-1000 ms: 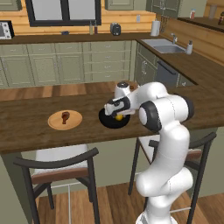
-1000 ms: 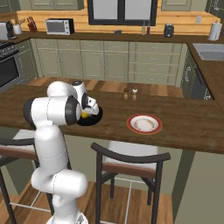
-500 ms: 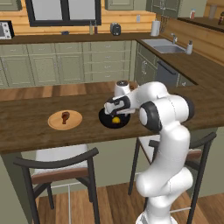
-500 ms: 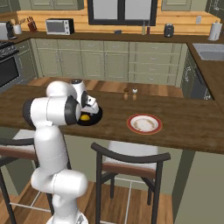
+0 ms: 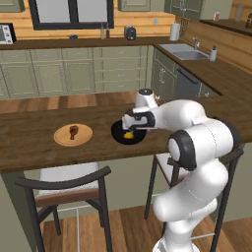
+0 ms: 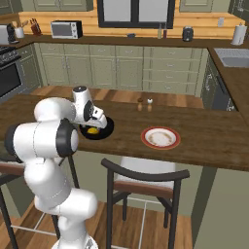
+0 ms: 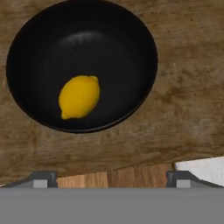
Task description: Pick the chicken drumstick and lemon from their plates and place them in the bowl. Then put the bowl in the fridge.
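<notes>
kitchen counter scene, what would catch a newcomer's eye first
The big white arm bends over the wooden counter, its open gripper poised above the black bowl with the yellow lemon lying inside. To one side the drumstick sits on the tan plate; to the other the red-rimmed plate holds nothing.

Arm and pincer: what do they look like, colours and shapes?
Glossy white, rounded, bulbous arm links with dark bands at the joints. No cables or markings are visible. The pincer has two small dark grey finger tips with blocky, squared ends.
</notes>
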Available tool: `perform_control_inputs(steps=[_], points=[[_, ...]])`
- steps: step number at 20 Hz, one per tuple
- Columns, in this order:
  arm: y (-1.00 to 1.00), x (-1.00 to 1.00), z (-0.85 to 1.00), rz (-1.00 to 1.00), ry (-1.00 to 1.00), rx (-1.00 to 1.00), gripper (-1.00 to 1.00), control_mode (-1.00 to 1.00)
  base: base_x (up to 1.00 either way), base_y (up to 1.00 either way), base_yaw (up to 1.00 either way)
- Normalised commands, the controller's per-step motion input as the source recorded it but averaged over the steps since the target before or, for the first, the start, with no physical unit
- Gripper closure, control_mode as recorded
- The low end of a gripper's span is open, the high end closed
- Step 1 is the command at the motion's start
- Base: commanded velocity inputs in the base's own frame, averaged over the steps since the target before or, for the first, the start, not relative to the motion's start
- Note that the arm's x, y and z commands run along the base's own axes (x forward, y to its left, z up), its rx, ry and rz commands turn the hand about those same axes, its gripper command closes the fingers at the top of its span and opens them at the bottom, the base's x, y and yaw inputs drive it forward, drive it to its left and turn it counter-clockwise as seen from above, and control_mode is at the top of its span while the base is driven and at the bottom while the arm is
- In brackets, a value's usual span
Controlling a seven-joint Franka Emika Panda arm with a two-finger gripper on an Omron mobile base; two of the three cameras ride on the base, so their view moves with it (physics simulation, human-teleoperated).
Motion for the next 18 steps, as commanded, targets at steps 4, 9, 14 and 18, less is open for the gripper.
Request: perform_control_inputs(steps=[4, 9, 14, 18], points=[[-0.23, -0.79, 0.40, 0.00, 0.03, 0.00, -1.00, -1.00, 0.00, 0.00, 0.00], [0.00, -0.35, 0.15, 0.00, 0.00, 0.00, -1.00, -1.00, 0.00, 0.00, 0.00], [0.08, -0.26, 0.14, 0.00, 0.00, 0.00, -1.00, -1.00, 0.00, 0.00, 0.00], [-0.04, -0.47, 0.13, 0.00, 0.00, 0.00, -1.00, -1.00, 0.00, 0.00, 0.00]])
